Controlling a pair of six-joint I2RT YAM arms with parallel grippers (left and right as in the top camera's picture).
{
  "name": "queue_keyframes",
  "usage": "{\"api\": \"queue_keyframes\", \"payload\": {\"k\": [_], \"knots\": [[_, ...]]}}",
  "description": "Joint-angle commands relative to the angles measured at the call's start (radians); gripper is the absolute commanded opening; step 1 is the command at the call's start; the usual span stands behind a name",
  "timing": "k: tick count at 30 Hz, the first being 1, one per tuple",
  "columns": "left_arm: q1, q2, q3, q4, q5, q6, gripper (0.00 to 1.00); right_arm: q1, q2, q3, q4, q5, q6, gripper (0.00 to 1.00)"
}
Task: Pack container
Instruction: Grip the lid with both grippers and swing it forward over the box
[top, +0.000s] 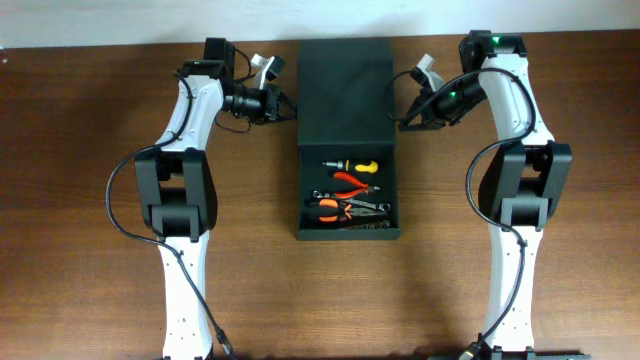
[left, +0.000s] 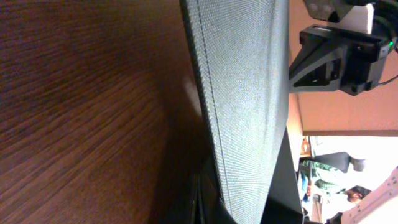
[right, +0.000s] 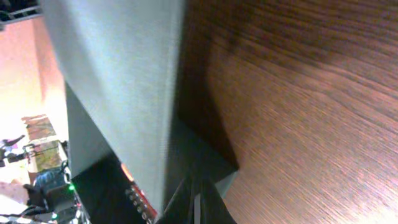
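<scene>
Overhead view: the left gripper (top: 284, 102) is seen at the left edge of the flap lid (top: 345, 90) — it is shut. The container (top: 350, 237) is set mid-tabletop (top: 90, 150), with a yellow-handled screwdriver (top: 352, 165) and orange-handled pliers (top: 352, 183) inside its uncovered front half. The right gripper (top: 405, 110) is placed at the lid's right edge — it is likewise shut.

— What do the arms look like?
— Both the left arm (top: 188, 110) and right arm (top: 522, 100) have white links, bulky black joint housings (top: 178, 195) and looping black cables (top: 118, 195). A green light (top: 492, 41) glows on the right one.
</scene>
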Motion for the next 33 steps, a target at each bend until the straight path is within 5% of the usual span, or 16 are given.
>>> {"api": "queue_keyframes", "payload": {"k": [1,17,24,33], "knots": [[-0.005,-0.078,0.026,-0.005,0.016,0.02,0.01,0.009,0.002,0.022,-0.01,-0.077,-0.064,0.04],[-0.005,-0.089,0.026,-0.013,0.016,0.021,0.02,0.039,0.0,0.032,-0.068,-0.113,-0.133,0.04],[-0.009,-0.141,0.026,-0.032,-0.01,0.025,0.02,0.039,0.0,0.185,-0.179,-0.113,-0.156,0.04],[-0.071,-0.255,0.026,-0.154,-0.081,0.089,0.02,0.052,-0.086,0.214,-0.185,-0.016,-0.068,0.04]]}}
